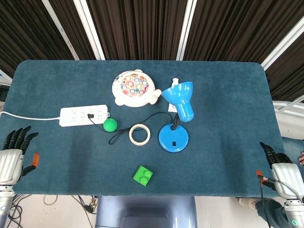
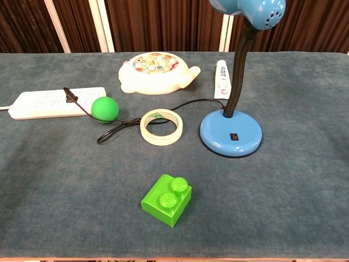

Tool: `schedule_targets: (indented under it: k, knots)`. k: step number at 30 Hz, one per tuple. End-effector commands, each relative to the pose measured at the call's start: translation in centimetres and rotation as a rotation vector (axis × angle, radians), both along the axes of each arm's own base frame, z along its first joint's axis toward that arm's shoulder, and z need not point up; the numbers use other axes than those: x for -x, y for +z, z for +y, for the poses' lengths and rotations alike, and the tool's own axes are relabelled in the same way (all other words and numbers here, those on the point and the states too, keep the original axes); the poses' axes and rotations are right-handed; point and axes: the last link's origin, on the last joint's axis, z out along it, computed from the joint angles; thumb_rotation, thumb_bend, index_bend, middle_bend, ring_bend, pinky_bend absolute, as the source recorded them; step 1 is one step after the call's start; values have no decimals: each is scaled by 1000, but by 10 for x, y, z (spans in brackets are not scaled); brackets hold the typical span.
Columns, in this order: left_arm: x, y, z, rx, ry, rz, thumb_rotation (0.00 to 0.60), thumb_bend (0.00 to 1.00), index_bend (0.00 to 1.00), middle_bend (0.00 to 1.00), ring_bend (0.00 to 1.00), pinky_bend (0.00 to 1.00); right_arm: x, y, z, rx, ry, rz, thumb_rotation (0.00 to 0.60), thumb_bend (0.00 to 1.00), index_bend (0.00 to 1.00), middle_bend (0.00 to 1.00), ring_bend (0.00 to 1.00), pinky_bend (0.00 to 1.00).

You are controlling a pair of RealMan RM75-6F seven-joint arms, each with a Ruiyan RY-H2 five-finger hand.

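Nearby, both empty spread-fingered: left hand beside white power strip, right hand toward blue lamp.

**A blue-topped desk against a dark slatted wall**

The desk wears a deep teal, carpet-like cover with rounded far corners. Behind it stands a wall of dark brown vertical slats, crossed by pale white bars that slant away from the middle. Even, soft light falls from above, leaving only faint shadows. Below the near edge shows a grey-blue base and some cables on a pale floor.
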Motion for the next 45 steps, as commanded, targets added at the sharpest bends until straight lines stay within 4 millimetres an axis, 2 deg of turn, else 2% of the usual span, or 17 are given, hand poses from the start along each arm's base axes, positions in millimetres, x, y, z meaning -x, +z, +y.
schedule_targets:
  k: [1,5,9,14,21,36,45]
  knots:
    - [0,0,0,-1,0,0,600,497,177,35,0,0,-13,-12,-10,-76,16,-11,600,430,0,402,576,419]
    - [0,0,0,0,-1,1,600,497,177,35,0,0,-27,-28,-22,-149,29,-2,600,479,0,497,682,490]
    - [-1,0,-1,-1,-3,0,600,496,177,35,0,0,-45,-53,-35,-243,32,-6,600,554,0,558,728,544]
    - [0,0,-1,-1,0,-1,600,497,177,35,0,0,-62,-89,-51,-341,26,0,600,579,0,574,741,609]
    - [0,0,-1,-2,3,-2,600,497,177,35,0,0,-87,-128,-70,-397,20,-2,600,579,0,576,744,681]
    - [1,0,-1,-4,13,-8,600,497,177,35,0,0,-136,-176,-90,-439,5,-24,600,578,0,576,744,793]
    - [4,-1,-3,-4,18,-10,600,499,177,35,0,0,-143,-189,-90,-454,-5,-4,600,580,0,577,744,842]
